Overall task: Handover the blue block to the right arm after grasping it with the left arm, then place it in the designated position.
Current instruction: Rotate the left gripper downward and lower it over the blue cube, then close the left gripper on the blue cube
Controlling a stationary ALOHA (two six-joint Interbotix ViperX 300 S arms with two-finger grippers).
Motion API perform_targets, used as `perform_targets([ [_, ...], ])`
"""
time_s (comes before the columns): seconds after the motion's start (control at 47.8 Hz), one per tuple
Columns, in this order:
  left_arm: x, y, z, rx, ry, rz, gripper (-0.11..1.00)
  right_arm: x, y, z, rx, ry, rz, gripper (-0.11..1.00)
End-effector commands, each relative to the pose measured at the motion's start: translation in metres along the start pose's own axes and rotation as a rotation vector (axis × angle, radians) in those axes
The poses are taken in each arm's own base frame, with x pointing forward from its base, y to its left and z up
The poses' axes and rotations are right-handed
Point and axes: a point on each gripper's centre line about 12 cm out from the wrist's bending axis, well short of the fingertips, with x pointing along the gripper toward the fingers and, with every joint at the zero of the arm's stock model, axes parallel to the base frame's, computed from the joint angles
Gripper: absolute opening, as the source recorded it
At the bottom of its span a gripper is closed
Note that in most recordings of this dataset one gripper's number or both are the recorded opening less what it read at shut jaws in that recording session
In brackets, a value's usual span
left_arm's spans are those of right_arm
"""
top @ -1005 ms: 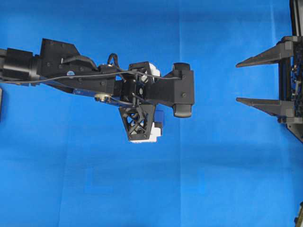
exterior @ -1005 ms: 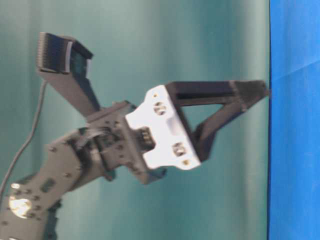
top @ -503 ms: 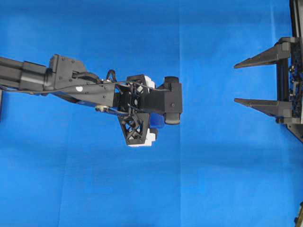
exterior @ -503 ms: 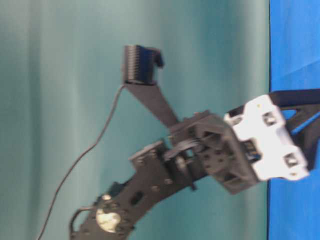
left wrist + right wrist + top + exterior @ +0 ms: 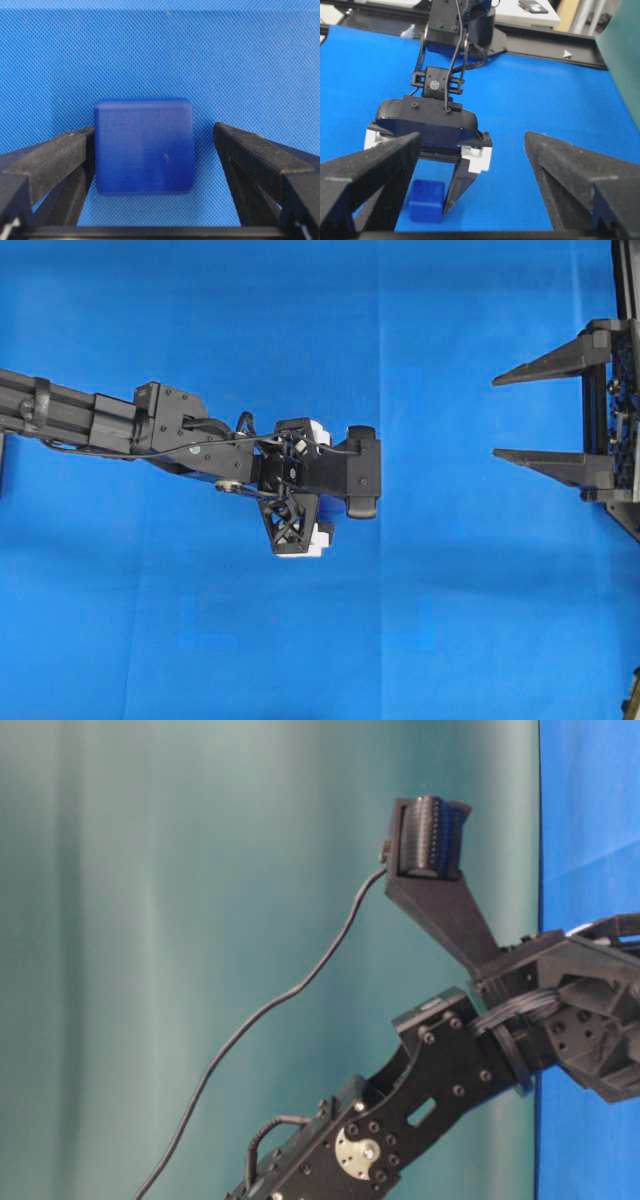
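Observation:
The blue block (image 5: 144, 145) lies on the blue cloth between the fingers of my left gripper (image 5: 154, 132), which is open. Its left finger (image 5: 55, 160) rests against the block's side, and the right finger (image 5: 255, 160) stands a gap away. From the right wrist view the block (image 5: 426, 200) sits beside one left-arm finger (image 5: 461, 182) that reaches down to the cloth. Overhead, the left gripper (image 5: 300, 480) points down at a slant and covers the block. My right gripper (image 5: 496, 417) hovers open and empty at the right edge, its fingers aimed toward the left arm.
Blue cloth (image 5: 450, 620) covers the table, with faint fold lines. The left arm's base (image 5: 460, 25) and black frame rails (image 5: 545, 47) stand at the far end. In the table-level view only the left arm's links (image 5: 450, 1060) and wrist camera (image 5: 430, 835) show against a teal backdrop.
The left arm has dropped down toward the cloth, bringing its open fingers to either side of the block. In the table-level view its gripper has left the frame. The right gripper has stayed put.

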Motion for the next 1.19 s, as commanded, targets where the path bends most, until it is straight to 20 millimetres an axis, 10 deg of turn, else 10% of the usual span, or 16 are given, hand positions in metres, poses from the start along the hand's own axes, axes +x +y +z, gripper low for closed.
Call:
perform_targets([
  [0.0,-0.007,0.006,0.007,-0.009,-0.028,0.006,0.91,0.002,0.000,0.008,0.003,-0.020,-0.002,0.96],
  [0.314,-0.007,0.013,0.007,-0.021,-0.027,0.016,0.86,0.003,0.000,0.007,0.003,-0.017,-0.002,0.96],
  [0.482,-0.008,0.027,0.005,-0.047,-0.023,0.033,0.47,0.004,0.000,0.006,0.003,-0.015,-0.002,0.96],
  [1.173,-0.041,0.025,0.018,-0.036,-0.047,0.033,0.48,0.005,0.000,0.005,0.005,-0.009,0.000,0.96],
])
